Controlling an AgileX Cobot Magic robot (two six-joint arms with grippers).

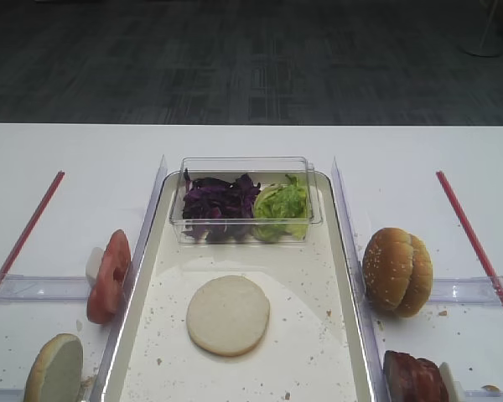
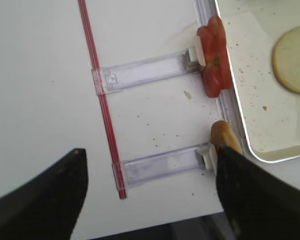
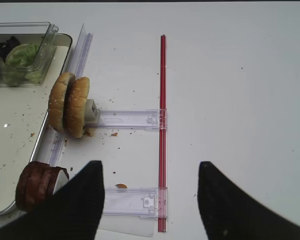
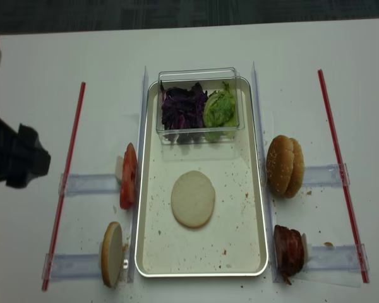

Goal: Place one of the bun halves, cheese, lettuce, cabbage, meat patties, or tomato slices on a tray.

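Near the table's front edge, both grippers hang wide apart w/ nothing between the fingers: left gripper (image 2: 150,200) over the front-left area, right gripper (image 3: 150,200) over the front-right, each beside its own supplies, prob. so either can reach w/o crossing. At the front-left a bun half (image 4: 112,253) stands on edge against a clear holder (image 2: 160,164), just outside the tray (image 4: 260,208); at the front-right, patties (image 4: 288,249) stand likewise. Upright stacking looks meant to give the fingers an edge to pinch. On the tray's middle one bun half (image 1: 228,314) lies flat, so one item is already down. Further back, tomato (image 1: 109,275) leans at the tray's left rim, sesame buns (image 1: 396,270) at its right. At the tray's far end a clear box (image 1: 245,167) keeps cabbage (image 1: 220,203) and lettuce (image 1: 280,207) from scattering.
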